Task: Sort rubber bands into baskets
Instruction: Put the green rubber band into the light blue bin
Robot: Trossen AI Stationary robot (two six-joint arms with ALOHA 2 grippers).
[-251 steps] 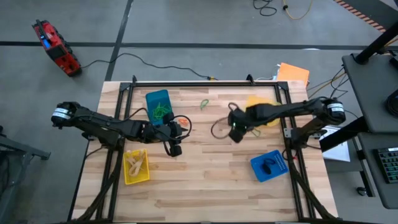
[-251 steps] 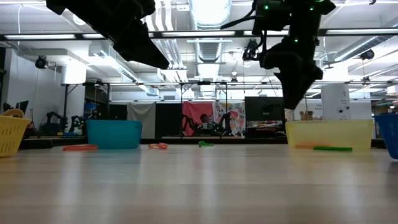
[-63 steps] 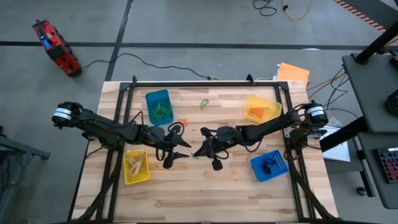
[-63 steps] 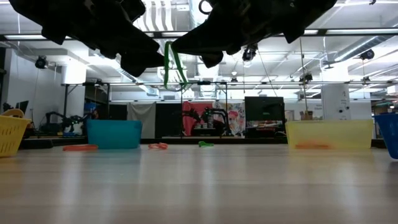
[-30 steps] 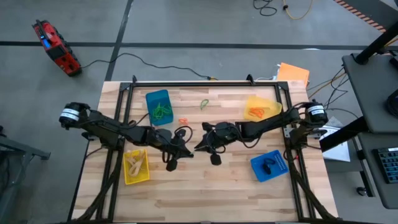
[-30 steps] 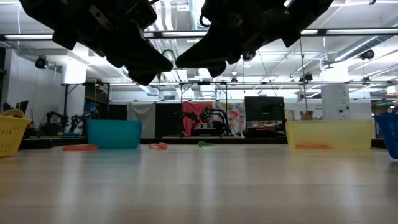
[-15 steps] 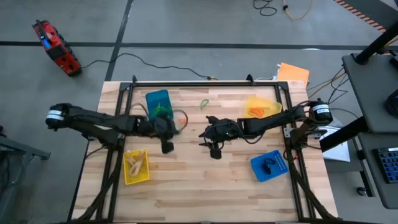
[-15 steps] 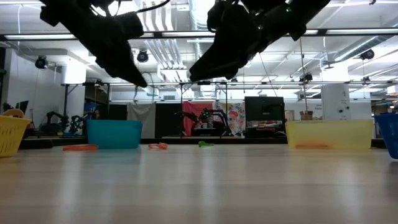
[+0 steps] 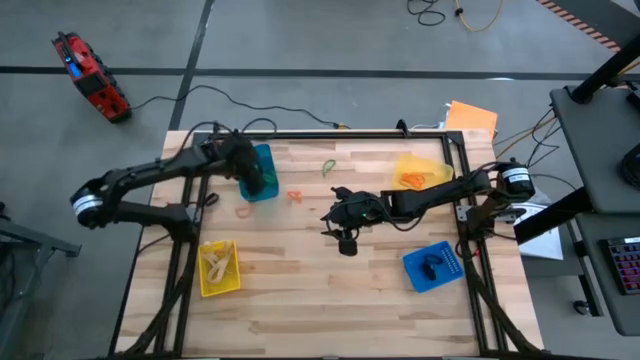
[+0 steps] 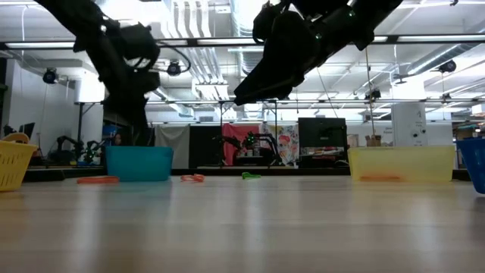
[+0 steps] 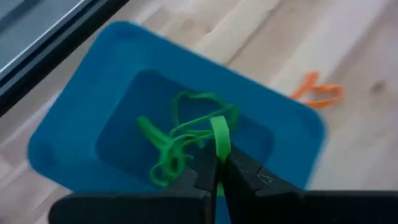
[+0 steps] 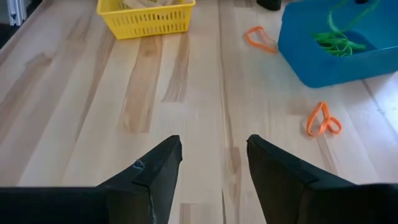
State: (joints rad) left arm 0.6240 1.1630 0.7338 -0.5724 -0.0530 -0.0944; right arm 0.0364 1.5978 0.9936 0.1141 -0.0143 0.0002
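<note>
My left gripper [image 9: 258, 178] hangs over the blue basket [image 9: 252, 158] at the table's far left, shut on a green rubber band [image 11: 219, 135]. More green rubber bands [image 11: 177, 140] lie in that basket. My right gripper [image 12: 214, 163] is open over the table's middle [image 9: 336, 220] with nothing between its fingers. Loose on the wood are two orange bands [image 9: 295, 195] [image 9: 245, 211] and a green one [image 9: 328, 166]. The near-left yellow basket [image 9: 218, 268] holds tan bands. The far-right yellow one [image 9: 420, 172] holds orange bands. The near-right blue one [image 9: 432, 265] holds black bands. My left gripper pinches a short stretch of the green band [image 11: 219, 148] between its two fingertips [image 11: 205, 174]. The fingers slant steeply down over the basket. The rest of the band sticks out past the tips above the basket's floor. Whether it touches the bands below, I cannot tell.
A black frame [image 9: 330, 132] runs along the table's far edge and sides. An orange sheet [image 9: 470, 118] lies beyond the far right corner. Bare wood stretches along the near half of the table [image 9: 330, 310].
My left gripper has swung from the table's middle toward the far left edge and tipped downward. It has carried the green band over the blue basket. My right gripper has opened and moved from the far-right yellow basket to the table's middle.
</note>
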